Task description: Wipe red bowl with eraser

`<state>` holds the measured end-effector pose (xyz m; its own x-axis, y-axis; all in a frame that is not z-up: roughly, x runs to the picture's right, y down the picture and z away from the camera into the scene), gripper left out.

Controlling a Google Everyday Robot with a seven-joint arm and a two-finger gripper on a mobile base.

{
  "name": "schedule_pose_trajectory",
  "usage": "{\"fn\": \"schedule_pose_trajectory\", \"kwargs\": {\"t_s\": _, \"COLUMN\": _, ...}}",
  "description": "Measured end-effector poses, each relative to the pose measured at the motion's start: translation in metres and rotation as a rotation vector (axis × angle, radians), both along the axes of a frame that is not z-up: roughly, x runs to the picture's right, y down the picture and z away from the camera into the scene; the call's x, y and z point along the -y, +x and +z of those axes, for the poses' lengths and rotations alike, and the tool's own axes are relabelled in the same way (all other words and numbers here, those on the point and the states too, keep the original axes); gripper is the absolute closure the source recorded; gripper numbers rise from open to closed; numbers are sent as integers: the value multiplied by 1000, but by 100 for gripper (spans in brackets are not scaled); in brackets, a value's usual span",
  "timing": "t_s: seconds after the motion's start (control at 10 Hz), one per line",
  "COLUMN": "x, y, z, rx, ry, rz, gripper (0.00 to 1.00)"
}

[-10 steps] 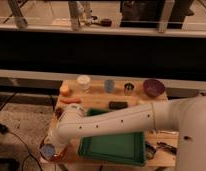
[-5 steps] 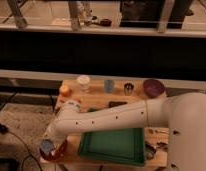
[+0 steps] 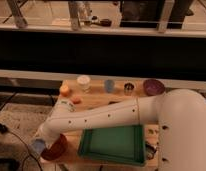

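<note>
Dial set on the wooden table; 12 o'clock = far edge, by the dark rail.

- Arm: white, perforated. It enters from the bulky shoulder at 3 o'clock and slants down across the table toward the 7 o'clock corner.
- Gripper: at the arm's low end, at the 7–8 o'clock corner, just off the table's left edge. Jaws clenched on the eraser, a small pale-blue block showing at the very tip.
- Red bowl: sits on the near-left corner, 7 o'clock. Its upper rim is partly hidden under the wrist. The eraser is at the bowl's left rim, 9 o'clock of the bowl; cannot tell whether they touch.
- Green tray: flat, near edge, 5–6 o'clock, just right of the red bowl.
- Back row along 12 o'clock, left to right: orange ball-like item, white cup, light-blue cup, small dark metal cup, purple bowl at 1–2 o'clock.
- Small orange piece: near 10 o'clock, just beside the arm's upper side.
- Floor to the left: black cable lying loose.
</note>
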<state>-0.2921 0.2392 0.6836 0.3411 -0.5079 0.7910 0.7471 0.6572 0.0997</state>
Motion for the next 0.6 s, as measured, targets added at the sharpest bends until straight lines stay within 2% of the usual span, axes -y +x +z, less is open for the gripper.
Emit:
{"fn": "schedule_pose_trajectory", "kwargs": {"t_s": 0.3, "x": -7, "y": -8, "z": -11, "rx": 32, "ry": -41, "rz": 2, "gripper": 95}}
{"fn": "schedule_pose_trajectory", "kwargs": {"t_s": 0.6, "x": -17, "y": 1, "z": -26, "rx": 3, "ry": -79, "rz": 5, "gripper": 95}}
